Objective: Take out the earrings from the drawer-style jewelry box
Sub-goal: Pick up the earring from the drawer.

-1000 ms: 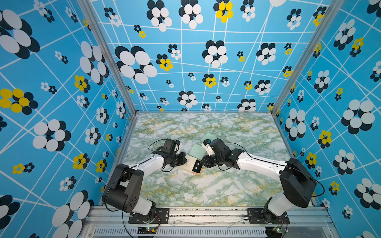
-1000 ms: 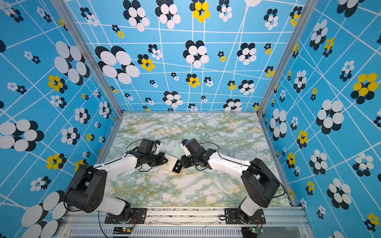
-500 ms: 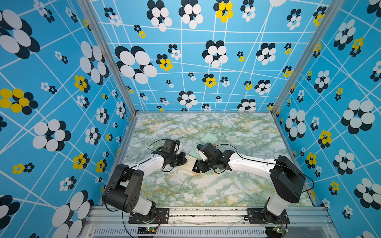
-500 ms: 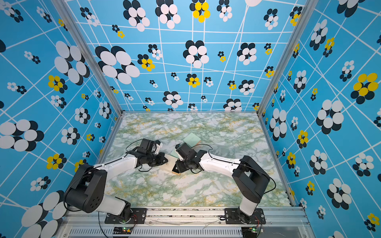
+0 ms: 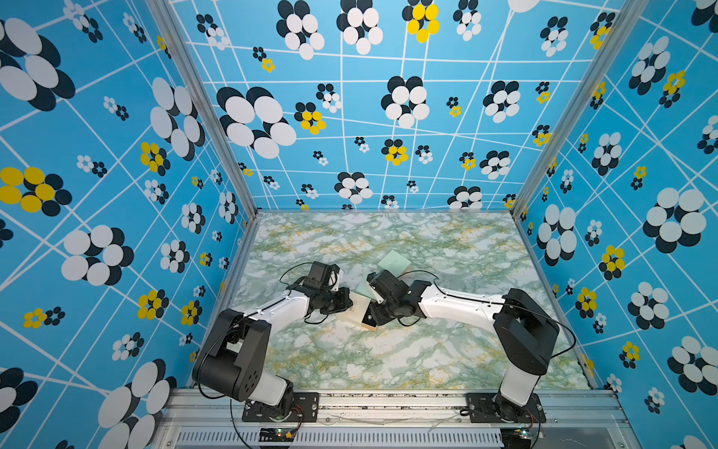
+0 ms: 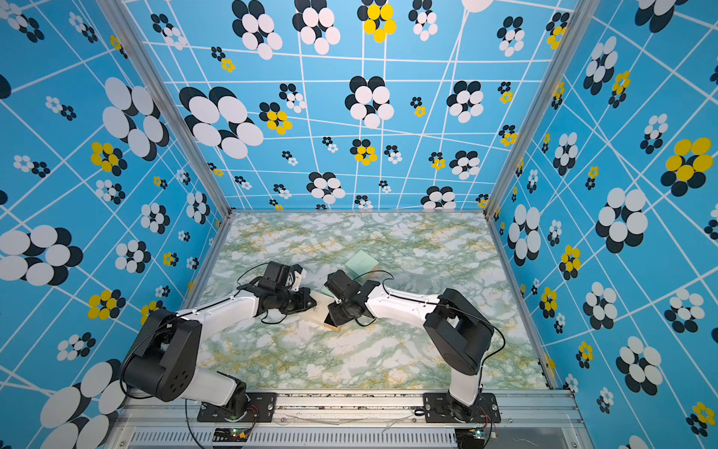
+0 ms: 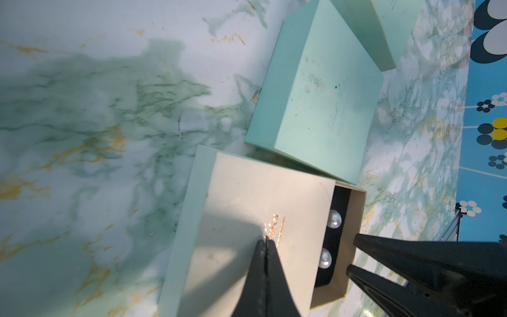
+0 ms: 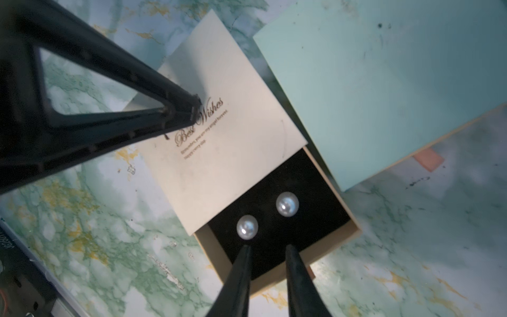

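Note:
The drawer-style jewelry box [image 8: 227,153] is a cream sleeve with "Best Wishes" lettering, lying mid-table in both top views [image 5: 355,309] [image 6: 320,307]. Its black-lined drawer [image 8: 301,227] is slid partly out. The earrings, two pearl beads [image 8: 287,204] [image 8: 247,227], sit on the lining; the left wrist view shows them too [image 7: 334,219]. My left gripper [image 7: 266,240] is shut, its tip resting on the sleeve's top. My right gripper [image 8: 267,248] hovers over the drawer's outer end, just short of the pearls. It is narrowly open, with nothing between its fingers.
A mint-green box [image 8: 384,82] lies right beside the jewelry box, with a pink tab [image 8: 429,160] showing at its edge. Another mint-green box [image 5: 394,261] lies farther back. Patterned blue walls enclose the marbled table [image 5: 427,350] on three sides.
My right arm has swung leftward, bringing its wrist closer over the drawer. The left arm has stayed put on the sleeve.

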Controlling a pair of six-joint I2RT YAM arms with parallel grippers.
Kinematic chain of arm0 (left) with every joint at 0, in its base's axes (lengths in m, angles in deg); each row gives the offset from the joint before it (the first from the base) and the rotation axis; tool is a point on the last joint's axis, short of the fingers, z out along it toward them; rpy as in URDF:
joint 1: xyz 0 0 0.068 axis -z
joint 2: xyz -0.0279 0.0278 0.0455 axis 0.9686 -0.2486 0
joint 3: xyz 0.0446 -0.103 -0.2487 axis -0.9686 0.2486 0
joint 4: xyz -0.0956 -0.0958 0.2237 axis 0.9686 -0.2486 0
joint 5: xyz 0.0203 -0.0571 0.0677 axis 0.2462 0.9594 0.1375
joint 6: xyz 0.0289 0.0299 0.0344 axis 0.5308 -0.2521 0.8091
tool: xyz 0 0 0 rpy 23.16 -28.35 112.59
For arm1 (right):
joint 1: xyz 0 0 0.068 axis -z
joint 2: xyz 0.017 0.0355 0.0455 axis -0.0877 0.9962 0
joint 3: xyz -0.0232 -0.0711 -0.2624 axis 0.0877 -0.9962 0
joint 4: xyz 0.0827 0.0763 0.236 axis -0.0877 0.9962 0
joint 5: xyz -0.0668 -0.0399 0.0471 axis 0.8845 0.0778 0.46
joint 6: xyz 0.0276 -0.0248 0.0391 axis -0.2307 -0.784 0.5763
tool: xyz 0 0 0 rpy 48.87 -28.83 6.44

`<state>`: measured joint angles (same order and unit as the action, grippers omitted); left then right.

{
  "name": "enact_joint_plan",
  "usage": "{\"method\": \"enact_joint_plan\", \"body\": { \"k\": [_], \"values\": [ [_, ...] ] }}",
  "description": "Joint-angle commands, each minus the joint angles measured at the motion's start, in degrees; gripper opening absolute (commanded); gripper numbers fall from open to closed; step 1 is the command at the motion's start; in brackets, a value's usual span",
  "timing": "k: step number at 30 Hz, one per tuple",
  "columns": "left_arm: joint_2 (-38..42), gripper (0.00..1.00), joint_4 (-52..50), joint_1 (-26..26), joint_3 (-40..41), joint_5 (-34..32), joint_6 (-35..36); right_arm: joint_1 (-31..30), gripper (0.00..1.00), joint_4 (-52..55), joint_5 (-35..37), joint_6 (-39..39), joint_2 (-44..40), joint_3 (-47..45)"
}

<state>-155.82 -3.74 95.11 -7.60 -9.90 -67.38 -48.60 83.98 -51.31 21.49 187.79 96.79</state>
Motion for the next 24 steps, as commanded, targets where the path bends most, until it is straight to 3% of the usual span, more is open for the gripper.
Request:
{"method": "enact_joint_plan", "body": {
  "k": [1,24],
  "values": [
    [-3.5,0.00,-7.4,0.2,1.9,-4.0,0.4,-0.5,0.26,2.0,0.9,1.0,1.0,1.7],
    [-3.1,0.00,-7.5,0.3,2.3,-4.1,0.5,-1.3,0.26,4.2,1.1,-0.7,4.0,5.1]
  ]
}}
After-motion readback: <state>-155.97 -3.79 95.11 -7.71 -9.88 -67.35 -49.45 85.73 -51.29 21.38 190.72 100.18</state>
